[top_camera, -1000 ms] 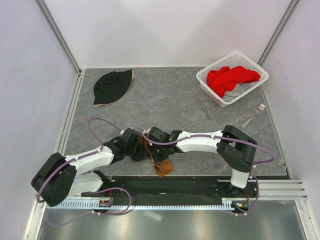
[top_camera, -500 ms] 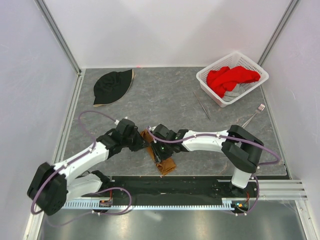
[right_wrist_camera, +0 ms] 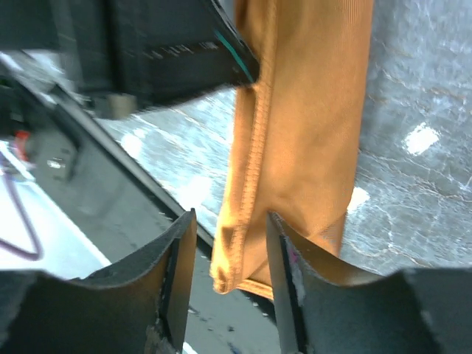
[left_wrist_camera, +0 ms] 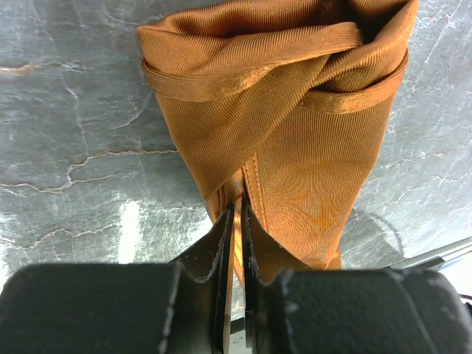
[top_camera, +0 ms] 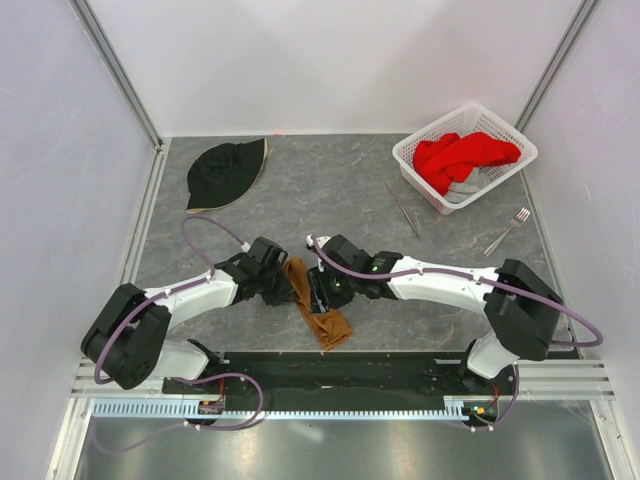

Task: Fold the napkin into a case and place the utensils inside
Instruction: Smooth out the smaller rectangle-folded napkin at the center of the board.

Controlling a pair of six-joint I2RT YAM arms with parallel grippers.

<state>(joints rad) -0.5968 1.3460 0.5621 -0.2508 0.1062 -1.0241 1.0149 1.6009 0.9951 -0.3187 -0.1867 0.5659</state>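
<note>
The napkin (top_camera: 322, 312) is folded into a narrow orange-brown case lying near the table's front edge, one end toward the black rail. My left gripper (top_camera: 289, 285) is shut on the napkin's (left_wrist_camera: 295, 140) hemmed edge, and the left gripper (left_wrist_camera: 236, 215) shows cloth pinched between its jaws. My right gripper (top_camera: 318, 292) is open. In the right wrist view the right gripper (right_wrist_camera: 230, 225) straddles the napkin's (right_wrist_camera: 310, 125) seamed edge without pinching it. The thin knife (top_camera: 404, 210) and the silver fork (top_camera: 508, 231) lie far right on the table, apart from both grippers.
A white basket (top_camera: 415, 179) holding a red cloth (top_camera: 466, 157) stands at the back right. A black hat (top_camera: 226, 172) lies at the back left. The black base rail (top_camera: 350, 370) runs just in front of the napkin. White walls enclose the table.
My right gripper has opened and let go of the cloth. Both grippers shifted slightly away from the front edge, and the napkin now lies straighter. The left gripper loosened briefly, then closed again.
</note>
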